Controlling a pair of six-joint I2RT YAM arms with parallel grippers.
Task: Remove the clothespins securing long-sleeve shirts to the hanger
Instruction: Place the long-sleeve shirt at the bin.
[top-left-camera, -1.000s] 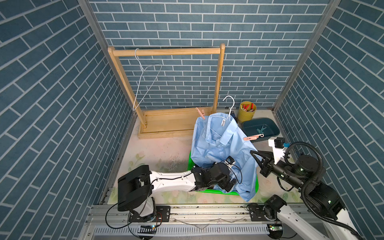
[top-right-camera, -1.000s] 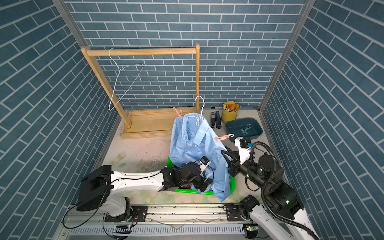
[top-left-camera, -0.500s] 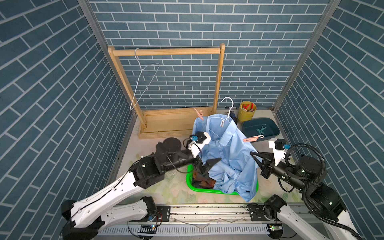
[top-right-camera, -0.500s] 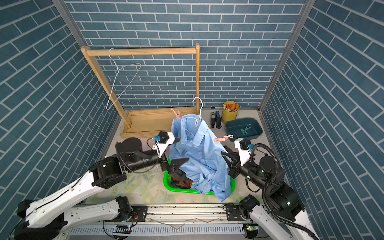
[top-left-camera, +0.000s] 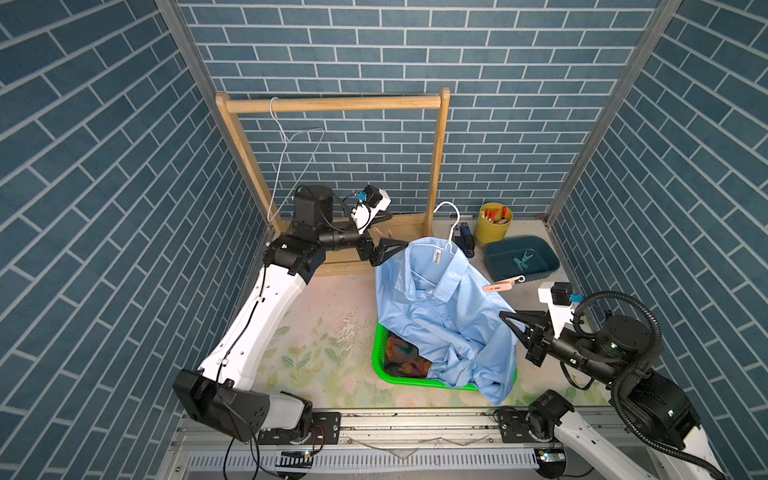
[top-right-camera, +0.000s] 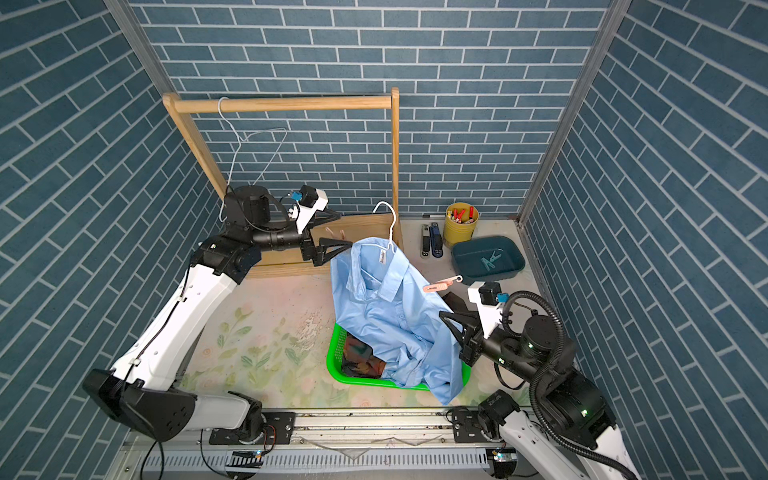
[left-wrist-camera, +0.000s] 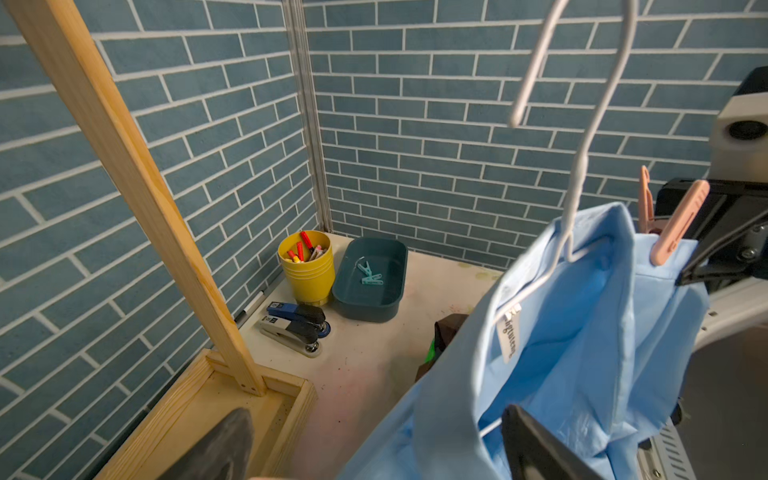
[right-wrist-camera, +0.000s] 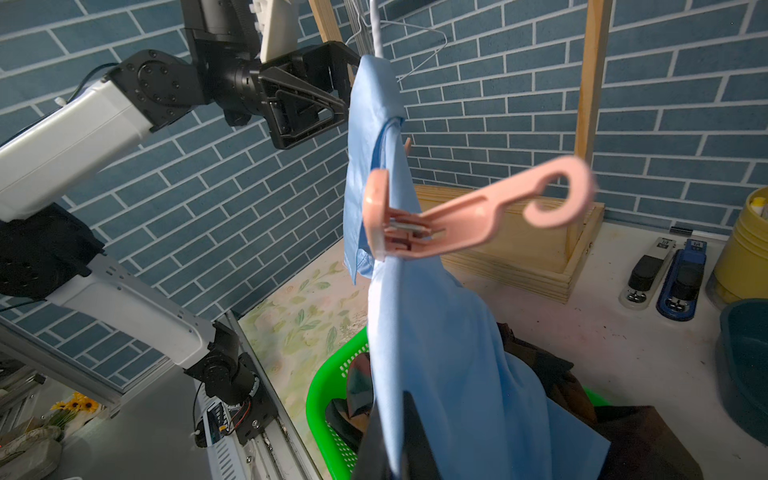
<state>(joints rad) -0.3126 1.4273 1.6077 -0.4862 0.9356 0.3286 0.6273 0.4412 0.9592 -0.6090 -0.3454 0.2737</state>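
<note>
My left gripper (top-left-camera: 397, 229) is spread wide, with a salmon clothespin (top-left-camera: 381, 231) right by its fingers on the pale blue shirt (top-left-camera: 449, 316). My right gripper (top-left-camera: 508, 319) is clenched on that shirt's cloth, the second salmon clothespin (top-left-camera: 503, 284) just ahead of its tips. The teal clothespins (top-left-camera: 521, 262) lie in the tray (top-left-camera: 544, 253) beyond it.

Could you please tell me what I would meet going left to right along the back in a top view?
Left rack post, left hand, right rack post, staplers, yellow cup, teal tray.
</note>
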